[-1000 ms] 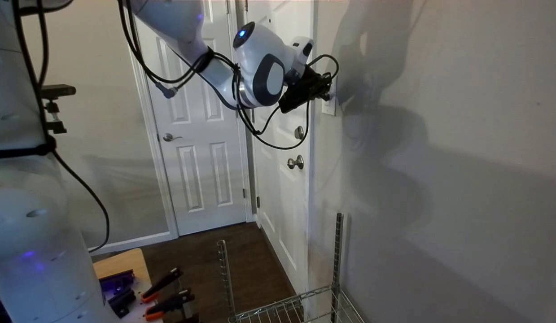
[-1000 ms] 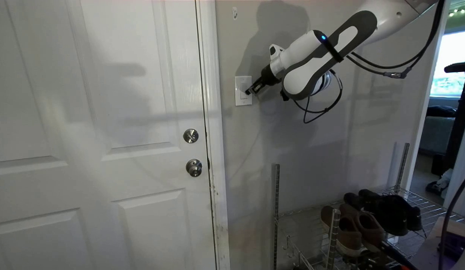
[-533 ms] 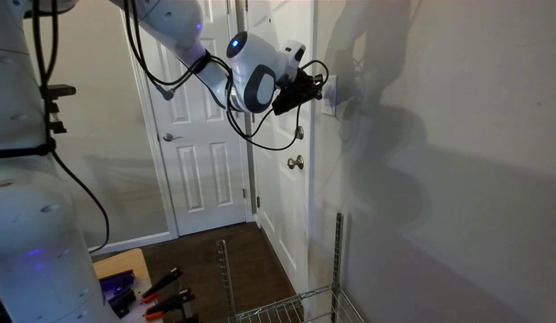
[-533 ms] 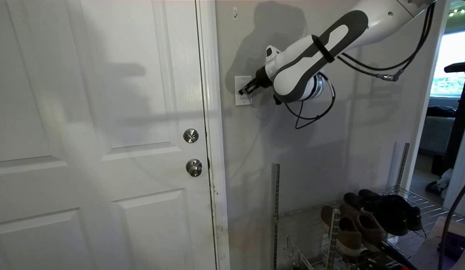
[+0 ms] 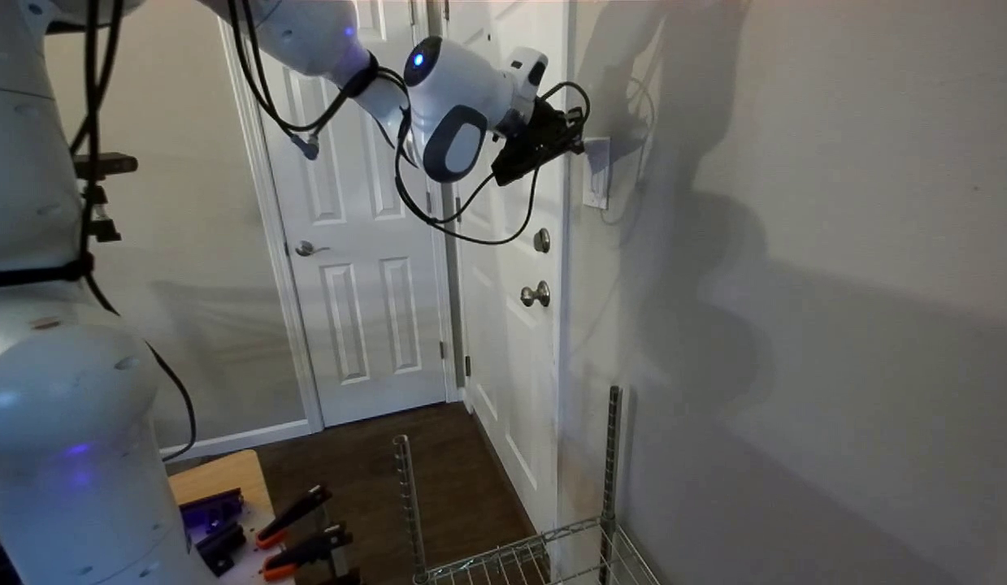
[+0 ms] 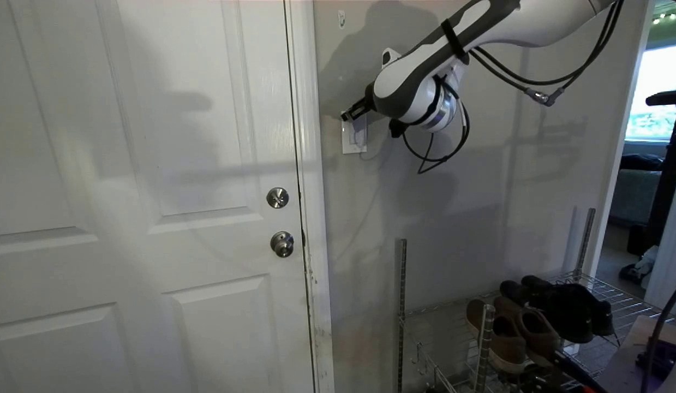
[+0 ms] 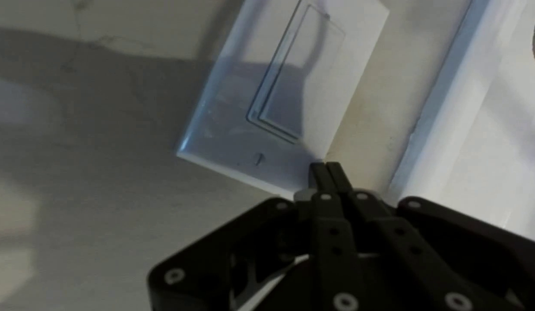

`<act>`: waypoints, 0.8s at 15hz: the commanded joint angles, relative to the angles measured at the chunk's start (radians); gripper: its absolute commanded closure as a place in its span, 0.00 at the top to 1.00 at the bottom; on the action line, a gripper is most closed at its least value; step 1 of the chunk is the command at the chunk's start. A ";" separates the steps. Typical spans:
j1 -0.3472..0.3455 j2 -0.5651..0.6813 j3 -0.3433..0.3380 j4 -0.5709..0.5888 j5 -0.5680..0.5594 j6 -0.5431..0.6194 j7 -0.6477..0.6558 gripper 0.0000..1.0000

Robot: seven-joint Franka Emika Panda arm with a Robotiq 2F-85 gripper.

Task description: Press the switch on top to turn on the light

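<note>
The switch (image 6: 354, 137) is an upright white rectangular plate with a flat rocker, on the wall beside the door frame. It also shows in an exterior view (image 5: 596, 180) and large and tilted in the wrist view (image 7: 276, 108), partly in shadow. My gripper (image 7: 327, 165) is shut and empty, its two black fingertips together. In the wrist view the tips overlap a corner of the plate, off the rocker. In both exterior views the tips (image 6: 345, 115) (image 5: 581, 149) are at the plate's upper end. I cannot tell whether they touch it.
A white door (image 6: 152, 164) with a round knob (image 6: 282, 244) and a deadbolt (image 6: 277, 197) stands beside the switch. A wire rack (image 6: 594, 289) with upright posts and shoes (image 6: 518, 327) is below. Clamps (image 5: 308, 548) lie on a small table.
My gripper has drawn back from the middle of the plate, away from the wall, and then risen to the plate's upper end. Its tips have also shifted toward the door.
</note>
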 commanded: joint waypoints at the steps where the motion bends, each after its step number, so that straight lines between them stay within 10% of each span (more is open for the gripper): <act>1: 0.093 0.025 -0.078 0.022 0.215 -0.001 -0.176 0.03; 12: 0.378 0.091 -0.353 0.127 0.574 0.002 -0.373 0.03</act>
